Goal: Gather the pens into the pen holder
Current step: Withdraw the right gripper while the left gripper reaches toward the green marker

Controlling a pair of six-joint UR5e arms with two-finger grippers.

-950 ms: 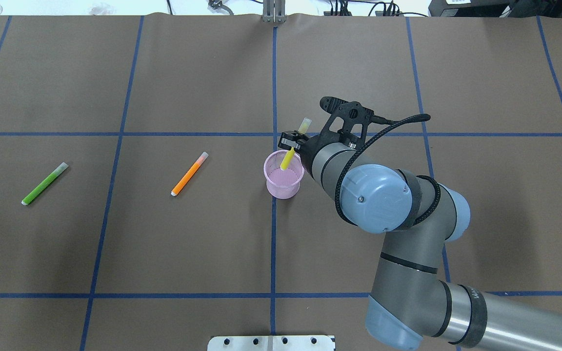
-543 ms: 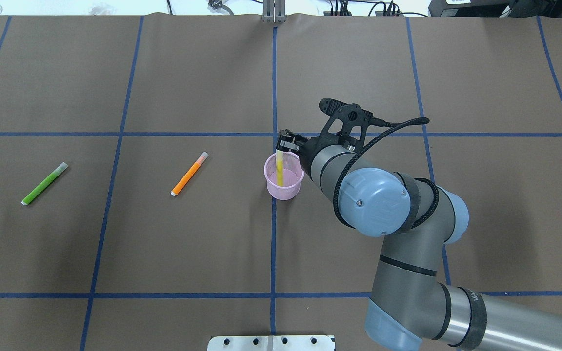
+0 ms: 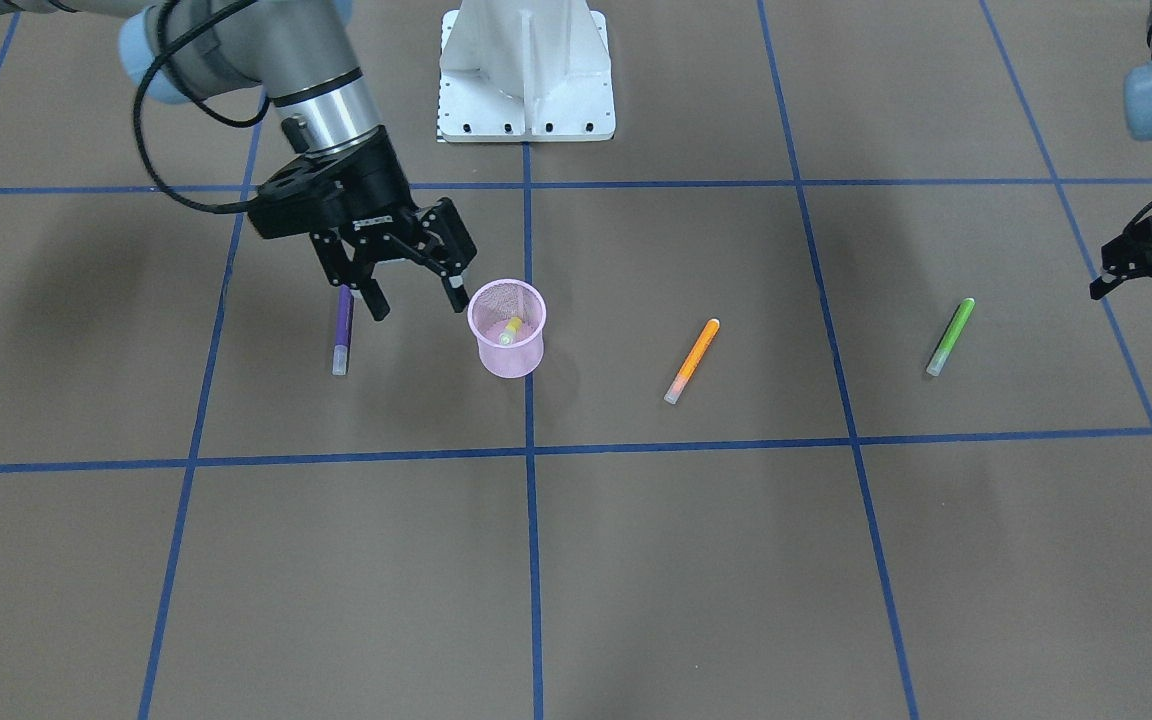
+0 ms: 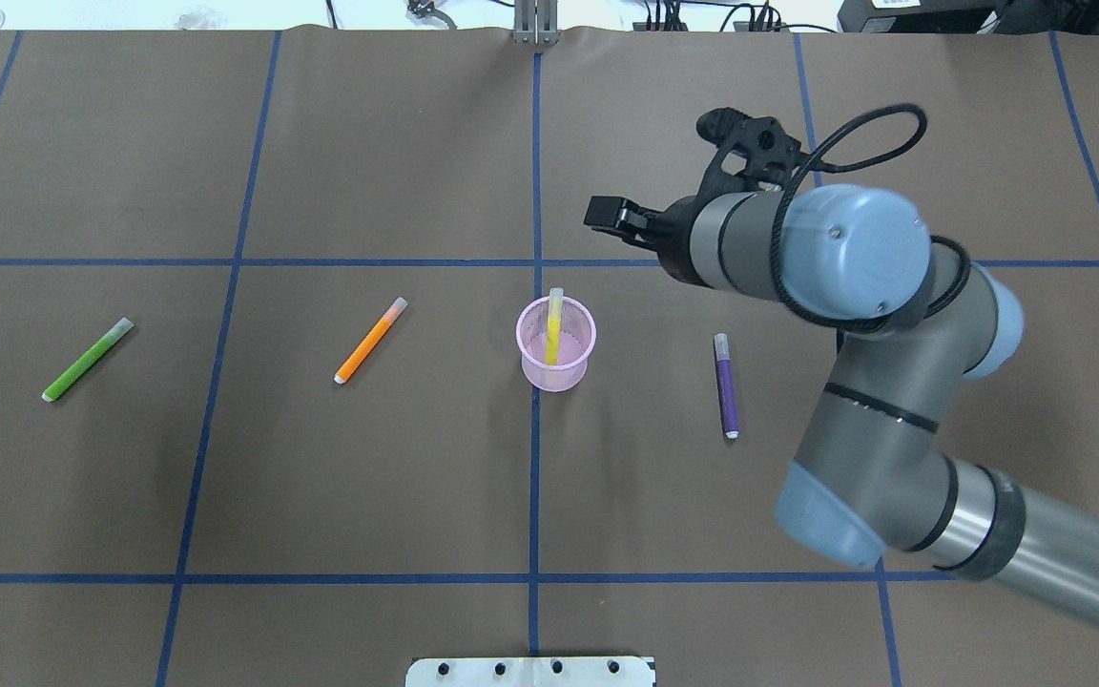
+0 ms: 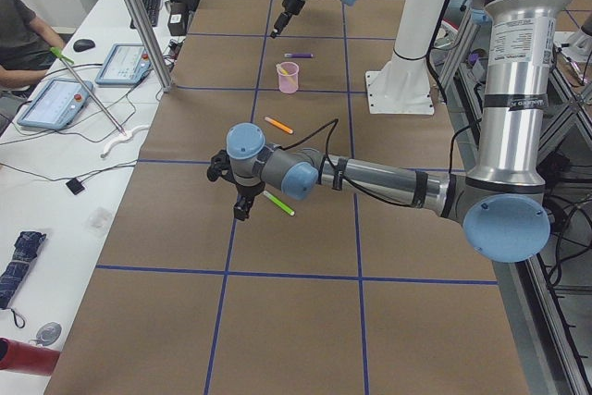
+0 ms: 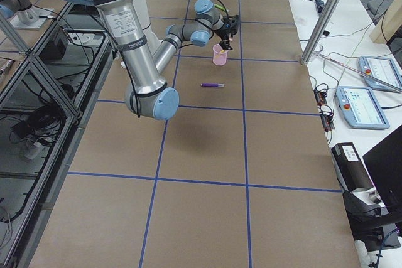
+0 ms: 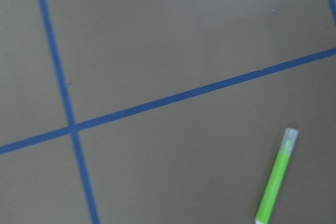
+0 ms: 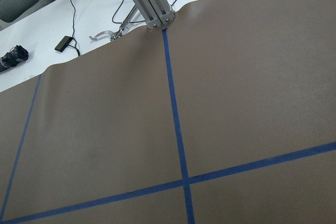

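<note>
— Mid-desk, our slim yellow pen (image 4: 555, 324) stands inside the small pink wire-mesh cup (image 4: 564, 380) — one done.
— Three still lie flat: purple pen (image 4: 726, 386), orange pen (image 4: 370, 341), green pen (image 4: 87, 360). Our right gripper (image 3: 416, 303) hangs empty, jaws apart.

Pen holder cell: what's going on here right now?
Pens are going into the pink pen holder. The yellow pen stands inside it. The right gripper hangs open and empty near it. The purple pen, orange pen and green pen lie on the table. The left gripper, open, hovers by the green pen.
</note>
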